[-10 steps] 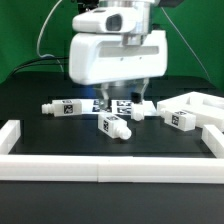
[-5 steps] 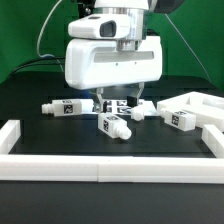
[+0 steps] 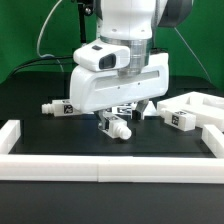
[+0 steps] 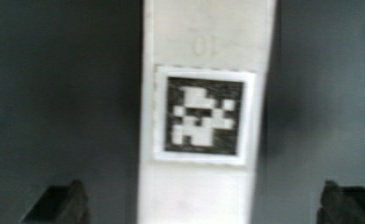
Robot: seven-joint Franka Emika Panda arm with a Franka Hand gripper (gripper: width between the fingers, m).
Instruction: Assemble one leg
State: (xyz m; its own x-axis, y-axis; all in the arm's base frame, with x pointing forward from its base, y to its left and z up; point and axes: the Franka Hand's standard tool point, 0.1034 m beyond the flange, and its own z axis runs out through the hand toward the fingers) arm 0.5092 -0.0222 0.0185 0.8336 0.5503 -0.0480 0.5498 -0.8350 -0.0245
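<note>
Several white legs with code tags lie on the black table. The middle leg point(image 3: 114, 126) lies right under my gripper point(image 3: 116, 116). In the wrist view this leg point(image 4: 202, 90) runs lengthwise between the two dark fingertips point(image 4: 58, 204), with its tag facing the camera. My gripper point(image 4: 204, 206) is open, straddling the leg with a gap on each side and not touching it. Another leg point(image 3: 60, 107) lies at the exterior view's left, and one more point(image 3: 181, 120) at its right. The gripper body hides the table behind it.
The large flat white panel point(image 3: 198, 103) lies at the exterior view's right. A white rail point(image 3: 100, 167) borders the table's front, with end pieces at the left point(image 3: 10, 133) and right point(image 3: 214, 138). A further leg point(image 3: 152, 109) lies partly hidden behind the gripper.
The gripper has come down and forward over the middle leg, from well above the table to just over it. The legs and the panel have not moved.
</note>
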